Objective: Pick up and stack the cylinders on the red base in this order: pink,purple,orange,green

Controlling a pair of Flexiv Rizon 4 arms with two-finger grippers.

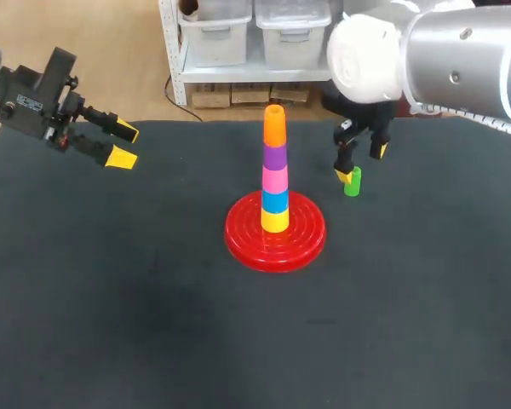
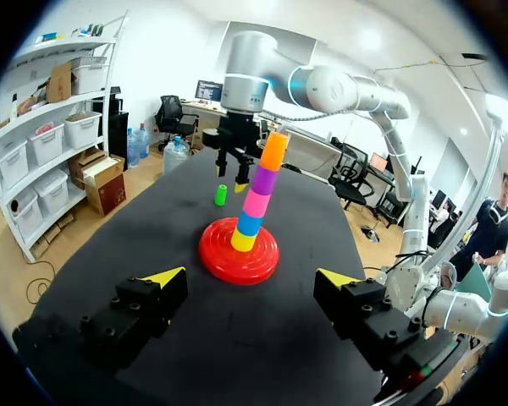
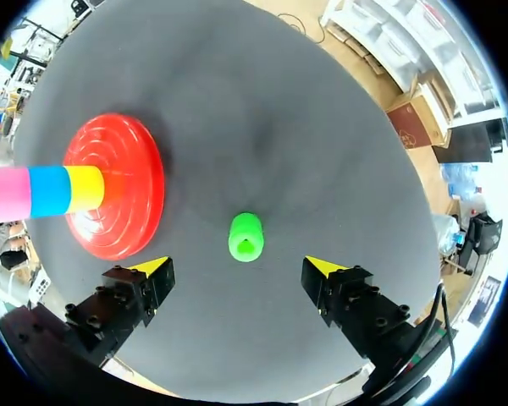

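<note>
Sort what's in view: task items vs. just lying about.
Job: red base, pink, purple and orange cylinders stacked on it, green cylinder on the table, open right gripper above it.
Not in the order: yellow and blue cylinders under the pink; open left gripper, off to the side.

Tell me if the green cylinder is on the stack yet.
No, the green cylinder stands on the table beside the red base.

The base (image 1: 238, 235) sits in the middle of the surface (image 1: 136, 307). A stack (image 1: 274, 175) of five pieces stands on it. The loose cylinder (image 1: 352, 183) stands on the surface, right of the base and a bit behind it. The right fingers (image 1: 344, 175) hang over it. The left fingers (image 1: 119, 158) are far off to the left.
</note>
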